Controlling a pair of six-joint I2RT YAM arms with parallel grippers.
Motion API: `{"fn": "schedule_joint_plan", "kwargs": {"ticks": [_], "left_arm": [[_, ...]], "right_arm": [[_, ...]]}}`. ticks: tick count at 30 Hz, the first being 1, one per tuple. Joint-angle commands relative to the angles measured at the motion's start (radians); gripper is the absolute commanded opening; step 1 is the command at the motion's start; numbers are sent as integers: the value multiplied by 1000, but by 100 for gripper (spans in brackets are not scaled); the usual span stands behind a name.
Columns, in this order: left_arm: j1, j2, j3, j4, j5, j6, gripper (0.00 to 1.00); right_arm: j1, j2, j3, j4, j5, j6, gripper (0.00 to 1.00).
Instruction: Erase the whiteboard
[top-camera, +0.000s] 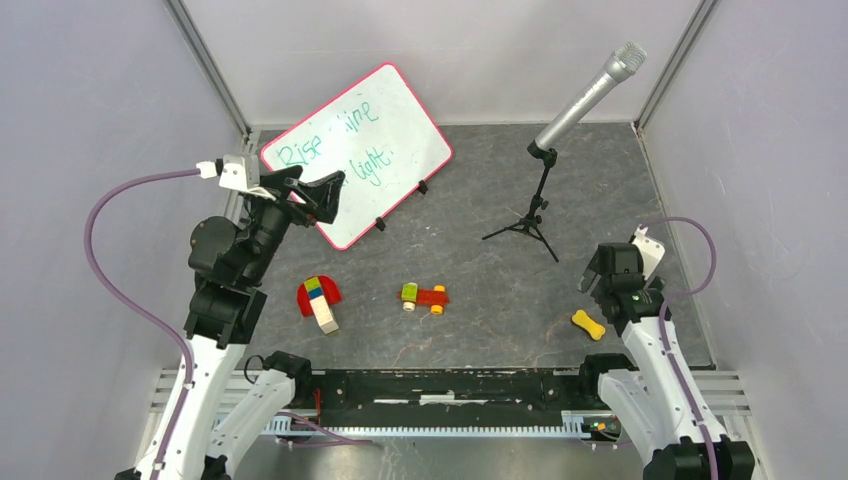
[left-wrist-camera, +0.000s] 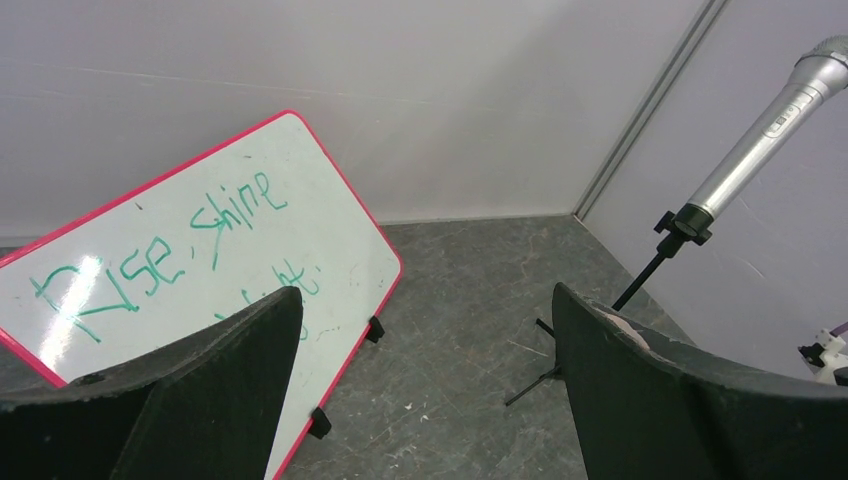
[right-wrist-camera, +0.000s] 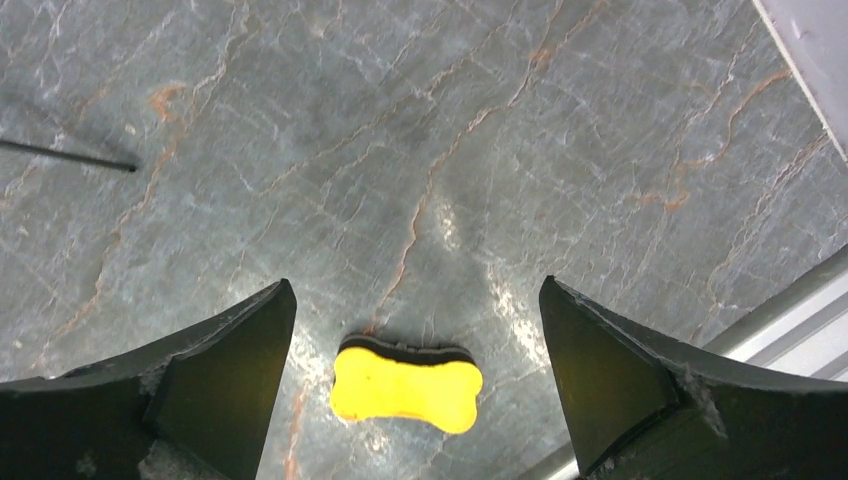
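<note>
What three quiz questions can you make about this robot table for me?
1. True or false: the whiteboard is already wiped clean.
2. Which hand hangs above the yellow bone-shaped block?
3. Fill in: the microphone sits on a black ____.
Key: 1 false, green writing shows. 2 the right hand. 3 tripod.

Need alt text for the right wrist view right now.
The right gripper, jaws wide open and empty, hangs over a yellow bone-shaped eraser lying flat on the grey marbled table, framed between its two black fingers. A thin black stand leg pokes in at upper left.
</note>
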Motion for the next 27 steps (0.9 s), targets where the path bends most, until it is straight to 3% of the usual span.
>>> {"fn": "schedule_joint_plan", "kwargs": {"ticks": [1, 8, 11, 15, 18, 27], "left_arm": [[-13, 10, 1, 32, 11, -15, 100], [-25, 10, 1, 27, 4, -9, 100], [-28, 13, 0, 26, -1, -9, 100], [-28, 22, 1, 25, 7, -13, 100], [-28, 25, 0, 26, 10, -18, 100], [-28, 51, 0, 28, 27, -27, 100]], "right_arm": [[-9, 1, 47, -136, -59, 39, 98], [-12, 22, -40, -65, -231, 32, 99], [-10, 51, -70, -10, -394, -8, 93], [15, 44, -88, 8, -482, 12, 92], [86, 57, -103, 54, -558, 48, 91], [402, 148, -112, 268, -584, 245, 92]]}}
